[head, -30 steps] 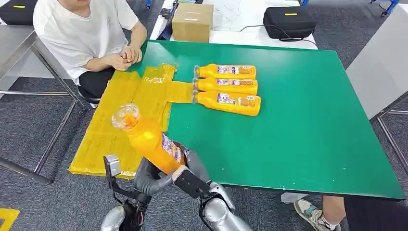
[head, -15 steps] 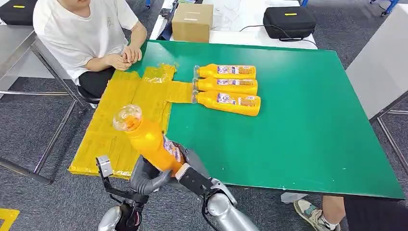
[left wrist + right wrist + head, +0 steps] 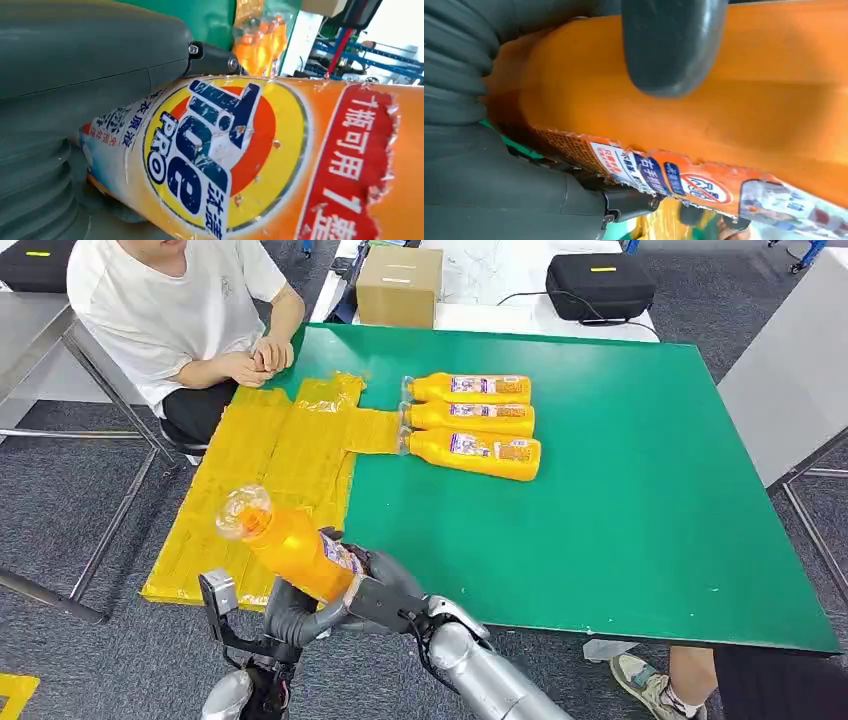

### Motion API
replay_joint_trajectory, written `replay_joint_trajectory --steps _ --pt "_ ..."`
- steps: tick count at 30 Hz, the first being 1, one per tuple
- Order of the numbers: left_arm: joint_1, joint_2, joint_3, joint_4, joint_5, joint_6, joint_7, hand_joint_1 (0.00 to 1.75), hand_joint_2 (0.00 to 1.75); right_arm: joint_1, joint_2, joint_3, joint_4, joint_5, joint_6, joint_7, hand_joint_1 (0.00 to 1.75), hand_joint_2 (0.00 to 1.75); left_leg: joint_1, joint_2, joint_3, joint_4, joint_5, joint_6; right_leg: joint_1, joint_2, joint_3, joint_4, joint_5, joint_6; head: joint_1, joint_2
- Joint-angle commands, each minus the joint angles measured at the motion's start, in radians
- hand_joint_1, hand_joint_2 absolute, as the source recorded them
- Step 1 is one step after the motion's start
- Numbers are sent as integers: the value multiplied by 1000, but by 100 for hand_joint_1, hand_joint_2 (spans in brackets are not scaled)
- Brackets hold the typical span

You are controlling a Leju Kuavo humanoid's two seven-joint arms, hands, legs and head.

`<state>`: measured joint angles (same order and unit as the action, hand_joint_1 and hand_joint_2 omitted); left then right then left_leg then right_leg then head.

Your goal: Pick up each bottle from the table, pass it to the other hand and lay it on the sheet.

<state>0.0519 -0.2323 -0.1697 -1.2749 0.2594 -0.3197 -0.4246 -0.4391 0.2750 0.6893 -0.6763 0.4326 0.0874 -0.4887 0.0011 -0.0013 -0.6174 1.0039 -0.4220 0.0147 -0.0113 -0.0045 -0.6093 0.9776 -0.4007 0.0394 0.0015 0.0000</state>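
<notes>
Past table edge [image 3: 600, 625], both hands grip tilted bottle [image 3: 290, 545].

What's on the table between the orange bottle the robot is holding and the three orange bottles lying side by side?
In the head view, between the held orange bottle and the three lying bottles: only crinkled yellow sheet and bare green table.

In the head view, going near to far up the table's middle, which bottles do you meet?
Held bottle in both hands, then front lying bottle, middle lying bottle, far lying bottle.
</notes>
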Motion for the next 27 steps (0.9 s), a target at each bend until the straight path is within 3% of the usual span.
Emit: replay_joint_trajectory --steps 1,7,12,13,18,21,27 --pt "-88 2 -40 37 15 -46 37 175 175 2 17 85 136 27 -61 71 0 175 1 -5 7 -1 -2 -1 1 -5 8 -1 -3 -2 0 0" --pt "-72 -1 -17 17 -5 37 73 175 175 34 17 67 76 39 -133 79 0 175 1 -4 4 -1 -1 -1 1 -4 6 -1 -2 -1 0 0" --pt "-82 -3 4 5 46 83 93 175 175 119 20 31 -24 47 -270 -24 0 175 1 -3 2 -1 -1 -1 1 -4 4 -1 -2 -1 0 0" --pt "-84 -6 3 -2 59 98 90 175 175 143 23 27 -45 47 -297 -48 0 0 2 -5 5 -1 -2 -1 2 -5 7 -1 -3 -1 0 0" --pt "-85 -5 -1 -8 67 106 89 175 175 155 28 28 -44 49 -314 -61 0 0 0 -3 2 -1 -1 -1 1 -3 4 0 -2 -1 0 0" --pt "-97 7 -4 -20 14 213 38 175 175 168 36 20 -32 30 -332 -94 0 0 1 -2 2 0 -1 -1 1 -2 4 0 -1 -1 0 0" --pt "-191 86 81 33 -59 325 5 175 175 203 28 31 -47 9 -357 -127 0 0 1 -2 3 -2 0 -1 1 -1 5 -1 -1 -1 1 0"
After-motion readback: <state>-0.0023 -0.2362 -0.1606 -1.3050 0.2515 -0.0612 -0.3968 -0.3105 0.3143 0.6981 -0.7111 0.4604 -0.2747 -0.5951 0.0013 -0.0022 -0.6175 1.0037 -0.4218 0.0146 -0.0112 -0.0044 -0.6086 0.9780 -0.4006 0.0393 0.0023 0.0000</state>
